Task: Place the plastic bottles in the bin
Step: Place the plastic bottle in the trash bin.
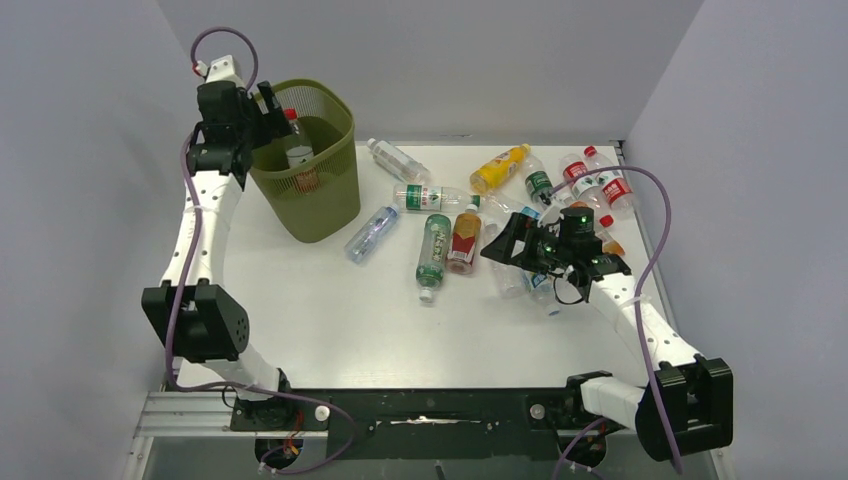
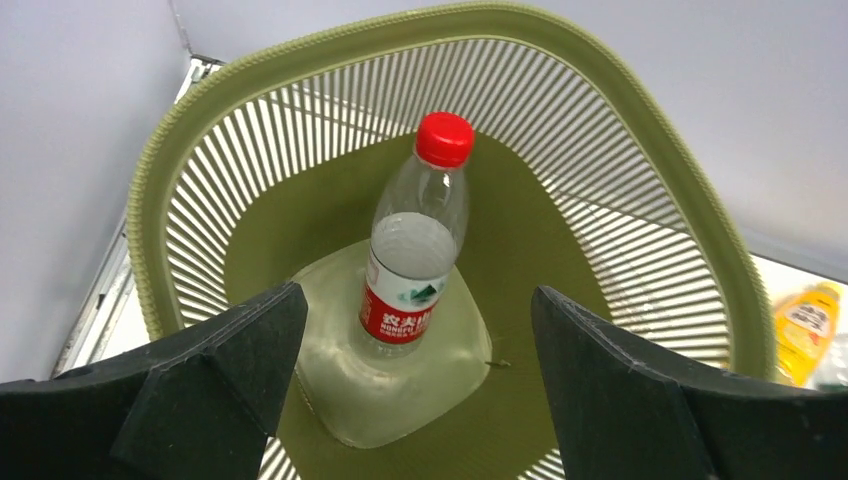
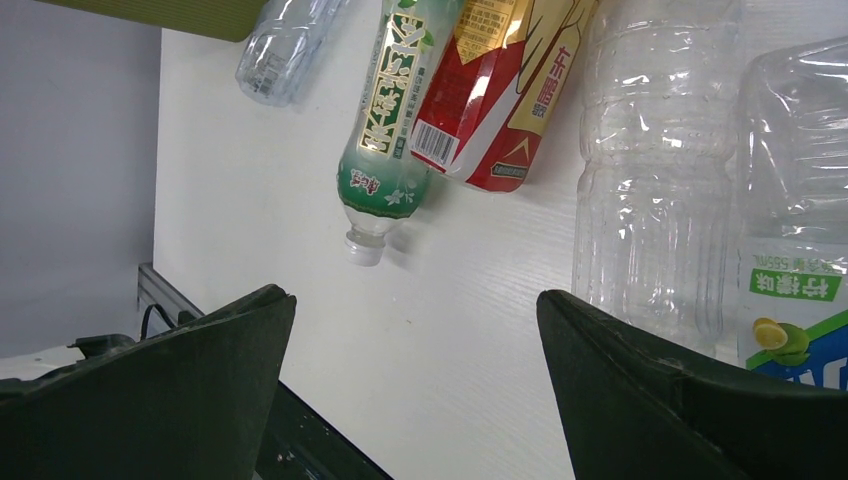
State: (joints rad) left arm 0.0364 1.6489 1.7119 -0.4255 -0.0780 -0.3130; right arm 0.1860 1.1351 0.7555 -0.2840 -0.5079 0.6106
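Drop-off is the step in hand on the left side; the left gripper (image 2: pixel 417 305) hangs over the mouth of the bin (image 1: pixel 335 190), jaws spread wide and holding nothing; a red-capped bottle (image 2: pixel 415 250) stands upright inside the bin, clear of both fingers, so I judge this one delivered.

Rightward on the table (image 1: pixel 330 320), a blue-labelled bottle (image 1: pixel 372 232) lies just beside the bin; a green-labelled bottle (image 1: pixel 433 250) and a red-and-gold one (image 1: pixel 464 238) lie side by side, touching; none is in the bin yet.

Further right, the right gripper (image 3: pixel 415 310) hovers low over the table, jaws fully apart and empty; a clear ribbed bottle (image 3: pixel 650 180) lies near its right finger, not between the two; the next pick probably calls for shifting sideways to straddle that bottle, lowering, then closing.

Beyond it an orange bottle (image 1: pixel 498 168) and red-labelled bottles (image 1: pixel 600 180) wait; most of the task remains.
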